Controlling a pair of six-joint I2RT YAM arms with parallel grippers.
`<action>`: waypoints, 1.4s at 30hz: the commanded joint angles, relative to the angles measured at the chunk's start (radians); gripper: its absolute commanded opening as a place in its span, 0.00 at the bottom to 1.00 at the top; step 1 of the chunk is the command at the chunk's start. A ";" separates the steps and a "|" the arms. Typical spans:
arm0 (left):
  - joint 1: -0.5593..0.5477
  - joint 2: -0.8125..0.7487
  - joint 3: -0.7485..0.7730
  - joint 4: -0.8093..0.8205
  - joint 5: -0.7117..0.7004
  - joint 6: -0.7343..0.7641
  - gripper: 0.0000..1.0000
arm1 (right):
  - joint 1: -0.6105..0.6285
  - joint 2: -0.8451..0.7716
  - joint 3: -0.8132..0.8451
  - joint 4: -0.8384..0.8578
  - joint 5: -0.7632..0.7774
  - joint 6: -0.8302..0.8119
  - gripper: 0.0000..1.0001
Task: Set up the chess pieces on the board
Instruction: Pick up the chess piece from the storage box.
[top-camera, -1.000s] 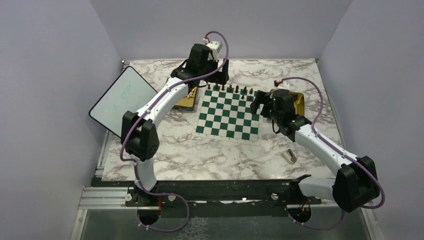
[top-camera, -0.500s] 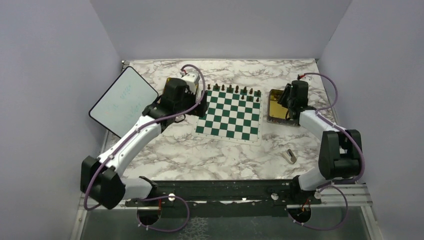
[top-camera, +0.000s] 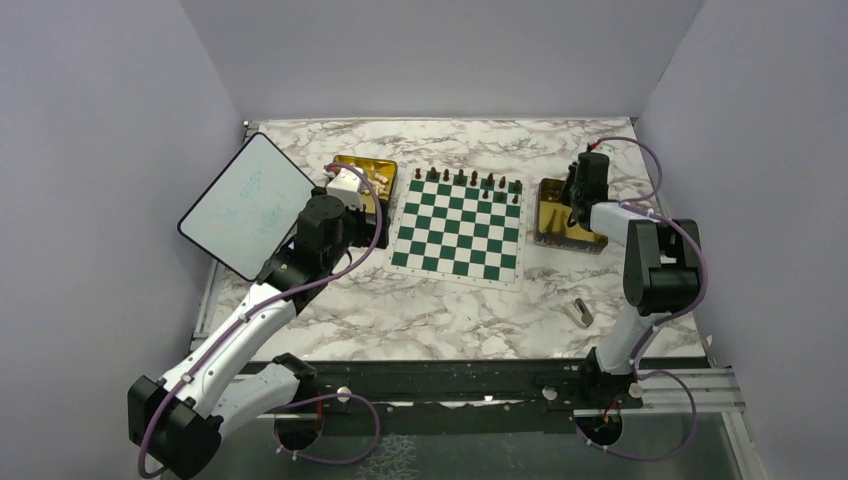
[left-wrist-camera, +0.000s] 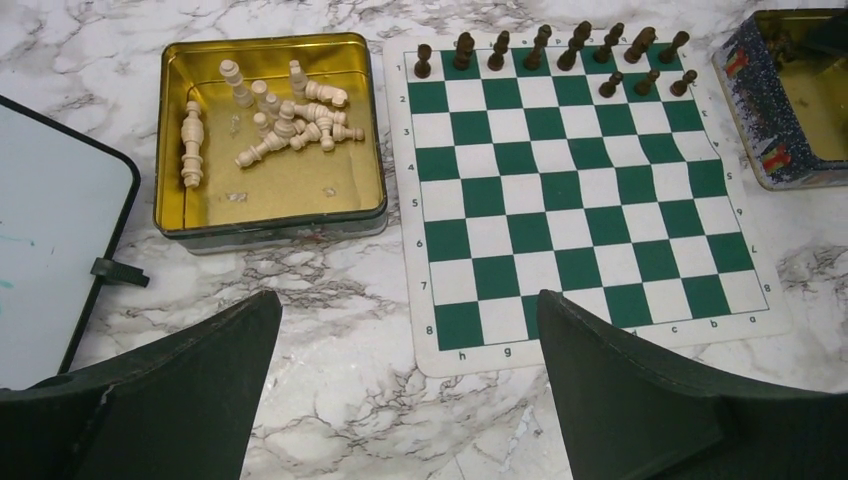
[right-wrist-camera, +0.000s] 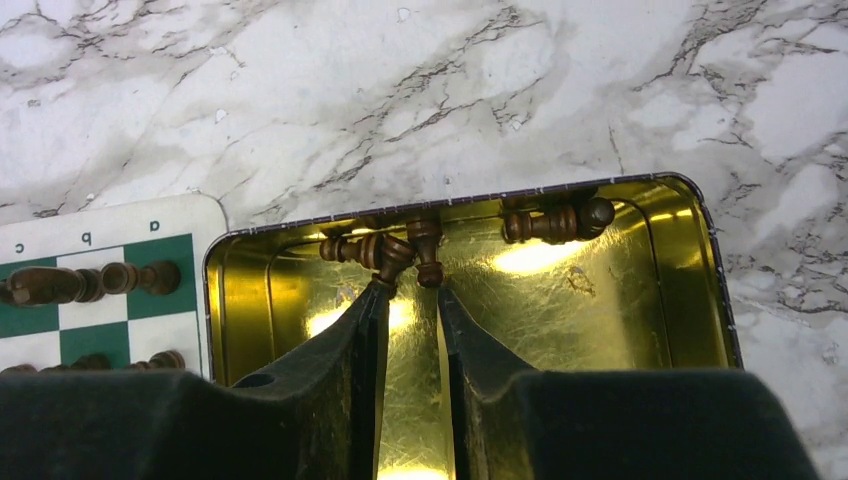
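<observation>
Though unseen from above, wrist view shows dark pieces (right-wrist-camera: 425, 245) in tray (right-wrist-camera: 640, 300).

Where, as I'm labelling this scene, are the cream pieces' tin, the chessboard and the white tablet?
Cream pieces' tin (left-wrist-camera: 290, 190): left wrist view, bare floor.
Chessboard (left-wrist-camera: 580, 190): left wrist view, empty middle square.
White tablet (top-camera: 247, 205): top view, middle of face.

Lower centre: right gripper (right-wrist-camera: 410, 285), fingers nearly together with a thin gap, tips at a cluster of dark pieces (right-wrist-camera: 385, 250) against the far wall of the gold tin (right-wrist-camera: 680, 300). Can't tell if one is gripped. One more lying piece (right-wrist-camera: 555, 222) sits upper right in the tin. The board (right-wrist-camera: 100, 235) corner is at the left edge, with dark pieces on it. Marble tabletop (right-wrist-camera: 400, 100) above.
</observation>
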 joint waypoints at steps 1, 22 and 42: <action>-0.017 -0.012 -0.005 0.055 -0.027 0.021 0.98 | -0.005 0.057 0.051 0.039 -0.005 -0.044 0.28; -0.029 -0.001 -0.003 0.056 0.066 0.031 0.94 | -0.042 0.170 0.161 -0.094 -0.048 -0.086 0.29; -0.029 0.002 0.011 0.044 0.099 0.028 0.86 | -0.043 0.159 0.218 -0.198 -0.071 -0.145 0.13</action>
